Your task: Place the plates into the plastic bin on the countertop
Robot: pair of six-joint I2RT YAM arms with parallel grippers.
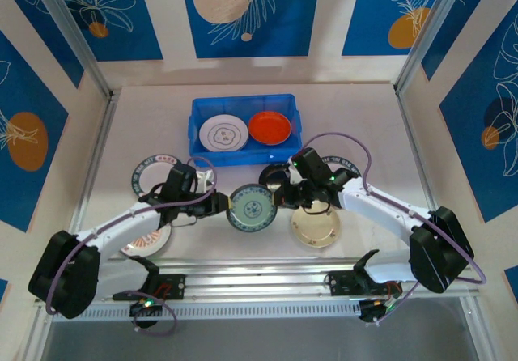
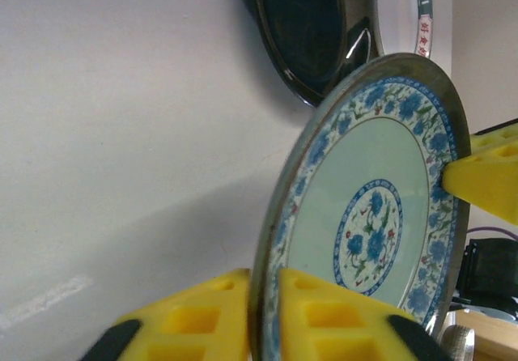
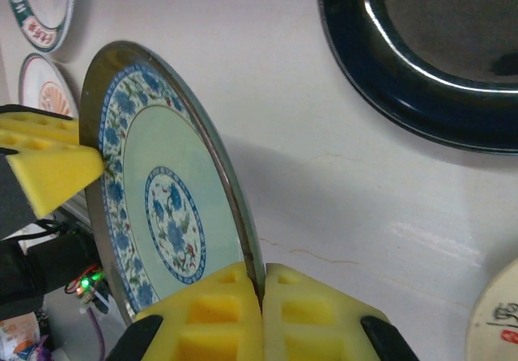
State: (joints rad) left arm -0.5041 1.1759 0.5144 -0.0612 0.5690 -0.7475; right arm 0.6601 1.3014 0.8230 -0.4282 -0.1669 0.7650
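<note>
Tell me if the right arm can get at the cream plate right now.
Probably not yet: the right tool is shut on the rim of the blue-flowered plate, and the cream plate lies partly under that arm.

About eight plates [image 1: 249, 207], one bin [image 1: 198, 126]

Blue bin [image 1: 243, 99], orange plate [image 1: 269, 127], blue-floral plate [image 2: 364, 223], glossy black plate [image 3: 437, 45]

Glossy glazed black plate [image 3: 380, 78] (matt off-white countertop [image 3: 340, 207])
</note>
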